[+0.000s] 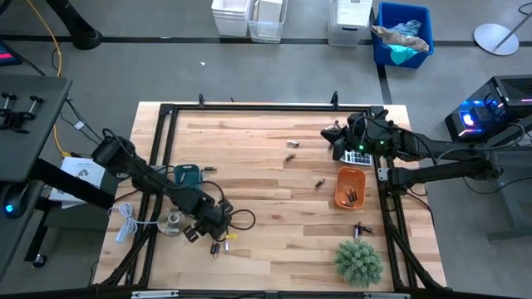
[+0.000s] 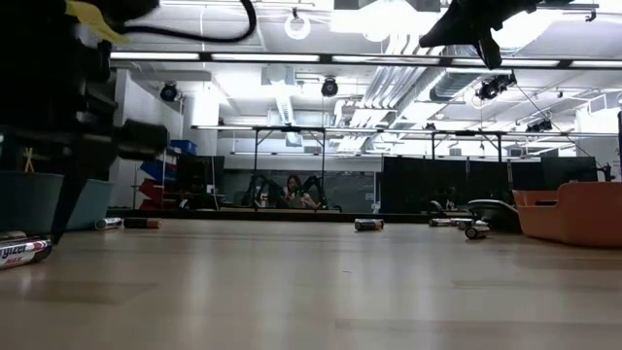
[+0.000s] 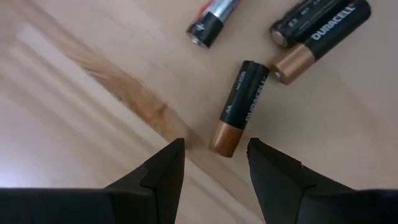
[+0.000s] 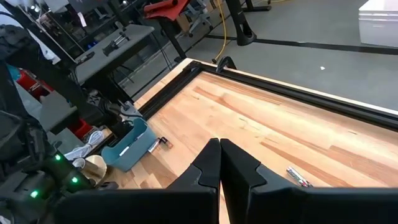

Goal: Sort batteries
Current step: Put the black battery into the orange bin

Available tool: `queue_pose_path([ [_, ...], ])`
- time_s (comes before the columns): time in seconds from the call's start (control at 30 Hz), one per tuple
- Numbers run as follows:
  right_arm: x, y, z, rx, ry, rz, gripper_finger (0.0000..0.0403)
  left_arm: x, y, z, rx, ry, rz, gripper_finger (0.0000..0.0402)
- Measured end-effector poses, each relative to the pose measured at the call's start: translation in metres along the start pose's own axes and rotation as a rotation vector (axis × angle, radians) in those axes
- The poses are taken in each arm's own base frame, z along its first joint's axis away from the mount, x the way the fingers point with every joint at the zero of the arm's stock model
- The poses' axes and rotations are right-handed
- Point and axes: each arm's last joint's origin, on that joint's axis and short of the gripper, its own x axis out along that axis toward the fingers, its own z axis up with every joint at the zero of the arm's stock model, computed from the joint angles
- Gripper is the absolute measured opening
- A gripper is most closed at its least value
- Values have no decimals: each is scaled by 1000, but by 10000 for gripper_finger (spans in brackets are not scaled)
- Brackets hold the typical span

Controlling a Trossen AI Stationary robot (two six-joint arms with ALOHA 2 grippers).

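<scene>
The left gripper (image 3: pixel 214 165) hangs low over the table (image 1: pixel 266 166) near its front-left area, fingers (image 3: pixel 163 177) spread, pinching nothing. Just ahead of the fingertips lies a black battery (image 3: pixel 239 107) — flat on the wood, long axis diagonal, copper end toward the gap between the fingers. Three more batteries (image 3: pixel 317 34) lie just beyond it, also flat. Loose cells (image 1: pixel 292 144) are scattered mid-table; others rest in the orange tray (image 1: pixel 350 188). The right gripper (image 4: pixel 219 163) waits above the far-right area — fingers pressed together, empty.
</scene>
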Motion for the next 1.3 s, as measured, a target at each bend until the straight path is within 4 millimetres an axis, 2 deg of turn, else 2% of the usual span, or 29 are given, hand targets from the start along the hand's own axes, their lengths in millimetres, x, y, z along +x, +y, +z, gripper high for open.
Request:
queue_pose_path([
  [0.27,0,-1,-2,-7,16,-11,0,5,2,4,21,-36,-4,160],
  [0.47,0,-2,-3,-12,31,-22,0,7,-2,11,58,-115,-42,127],
  [0.6,0,-3,-4,7,38,-28,0,12,-4,8,65,-149,-30,110],
  [0.7,0,-3,-4,8,38,-28,0,13,-1,6,21,-153,-7,81],
  [0.8,0,-3,-4,8,38,-28,0,12,6,4,-55,-157,-22,30],
  [0.87,0,-3,-4,9,38,-28,0,11,11,3,-108,-157,-28,29],
  [0.97,0,-3,-4,9,38,-28,0,5,27,-1,-210,-132,30,29],
  [1.1,-1,-3,-3,11,32,-24,0,-12,57,-18,-366,-105,242,29],
  [1.2,-2,-2,-2,18,19,-15,0,-27,87,-29,-502,-197,382,29],
  [1.3,-3,-1,1,27,-2,0,0,-41,123,-33,-622,-406,523,29],
])
